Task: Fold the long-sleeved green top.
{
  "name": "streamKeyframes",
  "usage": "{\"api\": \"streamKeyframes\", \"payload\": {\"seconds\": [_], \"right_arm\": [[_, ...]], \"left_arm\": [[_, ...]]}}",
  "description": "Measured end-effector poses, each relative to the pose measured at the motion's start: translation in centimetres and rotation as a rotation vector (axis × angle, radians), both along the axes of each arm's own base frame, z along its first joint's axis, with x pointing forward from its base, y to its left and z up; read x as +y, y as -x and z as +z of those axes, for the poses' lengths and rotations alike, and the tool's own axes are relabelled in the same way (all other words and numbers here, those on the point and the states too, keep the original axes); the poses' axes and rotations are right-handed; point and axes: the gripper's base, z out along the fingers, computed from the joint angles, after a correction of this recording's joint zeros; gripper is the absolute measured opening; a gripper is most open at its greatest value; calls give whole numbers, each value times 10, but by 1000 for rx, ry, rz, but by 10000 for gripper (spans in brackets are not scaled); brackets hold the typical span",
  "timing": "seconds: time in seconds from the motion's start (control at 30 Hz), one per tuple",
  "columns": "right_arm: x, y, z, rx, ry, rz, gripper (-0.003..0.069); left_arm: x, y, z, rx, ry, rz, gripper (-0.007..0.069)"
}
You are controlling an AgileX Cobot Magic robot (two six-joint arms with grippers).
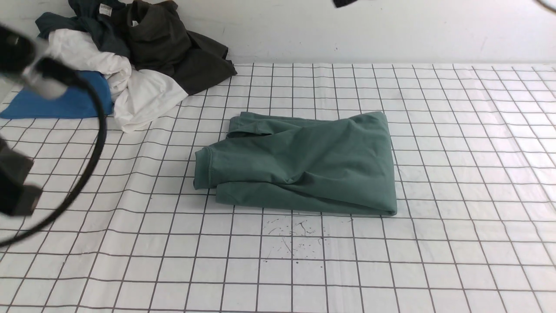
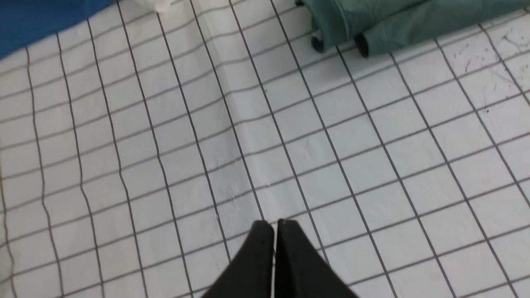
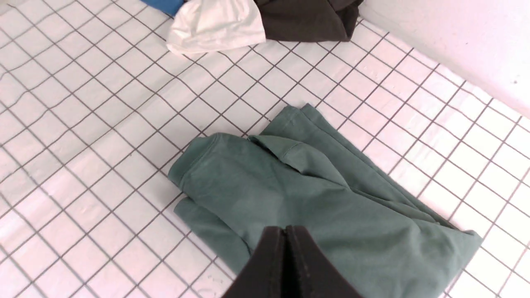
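The green long-sleeved top [image 1: 304, 165] lies folded into a compact rectangle at the middle of the gridded table; its logo and neck label are hidden. It also shows in the right wrist view [image 3: 314, 198] and at the edge of the left wrist view [image 2: 397, 20]. My left gripper [image 2: 275, 225] is shut and empty above bare table, well away from the top's left side. My right gripper [image 3: 285, 229] is shut and empty, raised above the top. In the front view only blurred parts of the left arm [image 1: 17, 52] and small bits of the right arm show.
A heap of other clothes sits at the back left: a dark olive-black garment [image 1: 173, 52], a dark teal garment with a white tag [image 1: 93, 21], white cloth [image 1: 130, 91] and blue cloth [image 1: 56, 104]. A wall [image 1: 347, 30] bounds the table's far edge.
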Motion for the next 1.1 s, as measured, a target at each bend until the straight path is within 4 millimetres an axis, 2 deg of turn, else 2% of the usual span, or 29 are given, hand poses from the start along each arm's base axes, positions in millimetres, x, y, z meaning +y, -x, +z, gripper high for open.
{"api": "streamKeyframes", "payload": {"seconds": [0.13,0.17,0.23,0.33,0.37,0.43,0.47,0.53,0.67,0.8,1.1], "right_arm": [[-29,48,-3,14,16,3,-14],[-30,50,-3,10,14,1,-14],[-48,80,-12,-46,-25,-8,-14],[-67,113,-17,-146,-118,-16,-14],[-67,114,-21,-152,-124,-19,-14],[-86,146,-28,-273,-229,-33,-14],[-86,144,-31,-273,-229,-35,-14],[-104,172,-43,-394,-314,-52,-14],[-123,201,-56,-553,-421,-74,-14],[-132,213,-69,-606,-459,-82,-14],[-131,214,-80,-546,-429,-77,-14]], "left_arm": [[9,36,-29,-40,60,58,-8],[10,40,-30,-53,65,59,-8],[15,63,-49,-111,93,68,-8],[21,85,-62,-195,123,71,-8],[21,86,-64,-196,125,73,-8],[25,104,-74,-269,160,83,-8],[26,106,-75,-275,162,82,-8],[29,117,-80,-344,173,80,-8],[32,125,-82,-419,185,84,-8],[33,127,-82,-431,188,85,-8],[33,127,-83,-429,190,85,-8]]}}
